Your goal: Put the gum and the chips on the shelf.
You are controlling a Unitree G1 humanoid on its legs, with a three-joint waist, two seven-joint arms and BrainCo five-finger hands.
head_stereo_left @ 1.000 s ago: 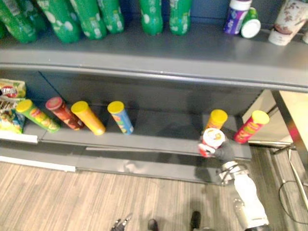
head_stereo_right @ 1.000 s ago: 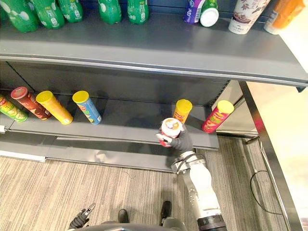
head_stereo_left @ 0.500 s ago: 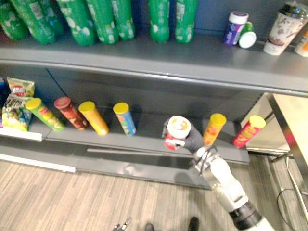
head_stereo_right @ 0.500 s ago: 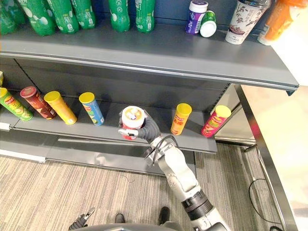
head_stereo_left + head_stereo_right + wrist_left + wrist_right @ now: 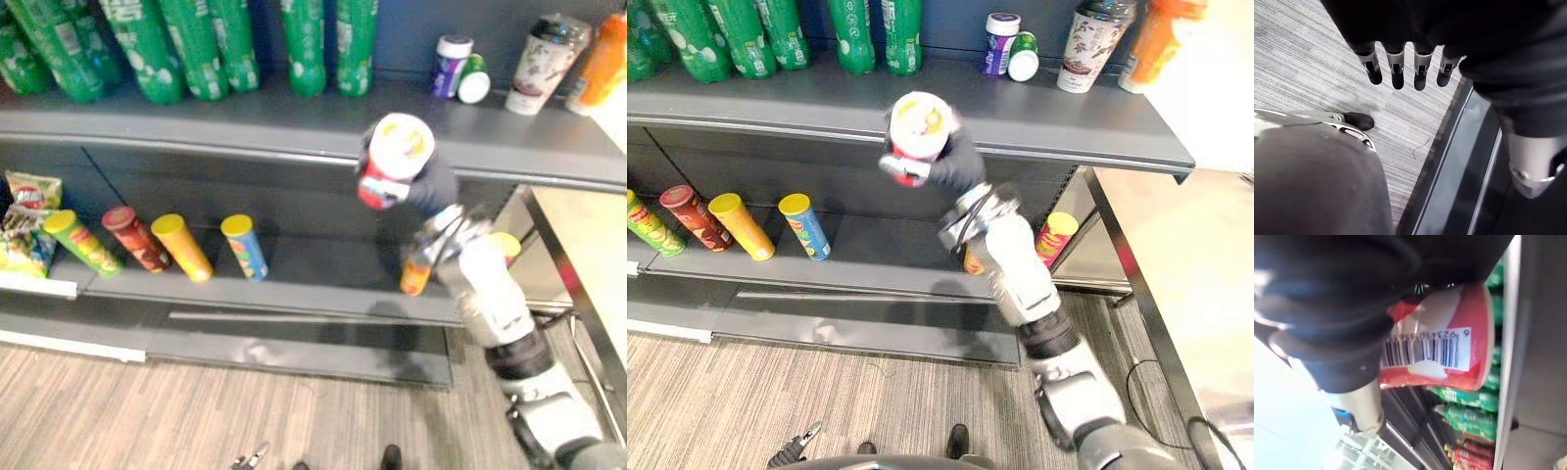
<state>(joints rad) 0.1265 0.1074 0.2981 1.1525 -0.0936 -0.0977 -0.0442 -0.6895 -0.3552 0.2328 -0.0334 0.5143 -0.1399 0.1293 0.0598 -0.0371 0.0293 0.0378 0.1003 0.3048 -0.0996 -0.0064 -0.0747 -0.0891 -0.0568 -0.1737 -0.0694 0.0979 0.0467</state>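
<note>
Up from the lower shelf [image 5: 313, 279] since a second ago, the right hand [image 5: 952, 162] now holds the gum tub [image 5: 394, 160] level with the front edge of the upper shelf [image 5: 245, 117], its fingers curled round the red cylinder – the pale round lid faces outward, and the right wrist view shows a barcode on the smooth wall. On the flat grey upper shelf, green plastic bottles [image 5: 304, 44] stand toward the back left; a small purple tub [image 5: 451, 67] with a white cap and a tall printed cup [image 5: 539, 64] stand toward its right end. Four tubes lean in a row on the lower shelf: green [image 5: 78, 240], dark red [image 5: 134, 235], yellow [image 5: 181, 247] and blue [image 5: 245, 245]. The left hand [image 5: 1400, 68] hangs over the striped carpet floor [image 5: 196, 411], fingers straight and empty.
</note>
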